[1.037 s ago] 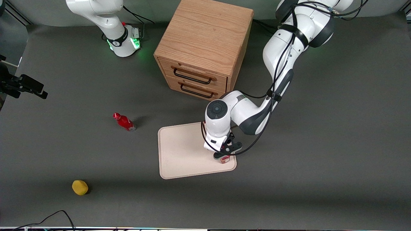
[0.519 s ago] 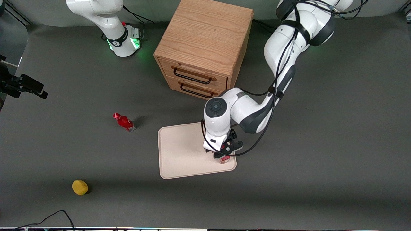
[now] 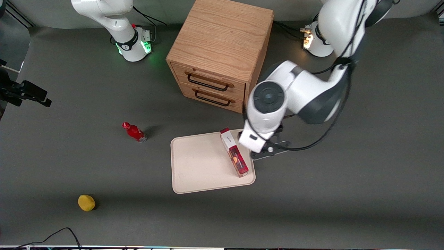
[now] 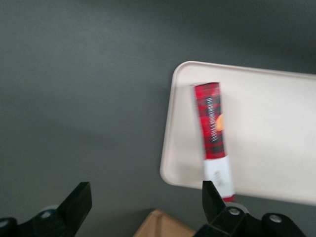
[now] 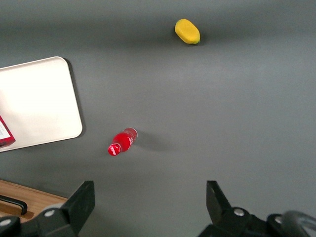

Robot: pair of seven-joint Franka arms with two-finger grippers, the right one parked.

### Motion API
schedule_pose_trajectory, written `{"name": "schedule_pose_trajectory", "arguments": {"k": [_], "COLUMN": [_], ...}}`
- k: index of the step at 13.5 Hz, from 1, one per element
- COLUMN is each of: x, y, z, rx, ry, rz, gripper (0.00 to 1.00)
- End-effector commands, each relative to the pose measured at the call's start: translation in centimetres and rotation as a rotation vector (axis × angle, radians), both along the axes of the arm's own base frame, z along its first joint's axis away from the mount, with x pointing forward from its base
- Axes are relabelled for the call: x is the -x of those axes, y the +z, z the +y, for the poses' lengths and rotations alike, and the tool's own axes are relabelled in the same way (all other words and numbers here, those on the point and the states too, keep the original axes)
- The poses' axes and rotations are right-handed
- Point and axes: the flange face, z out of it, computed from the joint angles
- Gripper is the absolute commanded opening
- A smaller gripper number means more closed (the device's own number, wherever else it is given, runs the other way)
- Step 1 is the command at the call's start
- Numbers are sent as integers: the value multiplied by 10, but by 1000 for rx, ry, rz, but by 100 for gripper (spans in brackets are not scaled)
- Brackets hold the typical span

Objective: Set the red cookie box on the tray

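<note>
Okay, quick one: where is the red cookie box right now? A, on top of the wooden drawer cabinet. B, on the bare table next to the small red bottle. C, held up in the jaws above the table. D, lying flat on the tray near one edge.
D: the red cookie box lies flat on the tray along its edge toward the working arm, while the gripper, jaws open, is raised clear of it.

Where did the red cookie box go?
The red cookie box lies flat on the tray, along the edge nearest the working arm. The open gripper hangs just beside it, above the table.
</note>
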Motion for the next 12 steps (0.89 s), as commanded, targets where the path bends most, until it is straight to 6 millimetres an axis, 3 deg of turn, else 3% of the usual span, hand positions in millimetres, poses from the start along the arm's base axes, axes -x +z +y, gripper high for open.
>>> {"name": "schedule_pose_trajectory", "arguments": {"k": [1, 4, 9, 10, 12], "x": [37, 64, 83, 86, 88], "y": [11, 24, 51, 63, 73], "z": [66, 134, 277, 321, 356], "rx": [-39, -87, -56, -27, 13], "ry": [-136, -217, -273, -329, -334], "rz": [45, 53, 34, 25, 15], "gripper": [100, 100, 100, 100, 100]}}
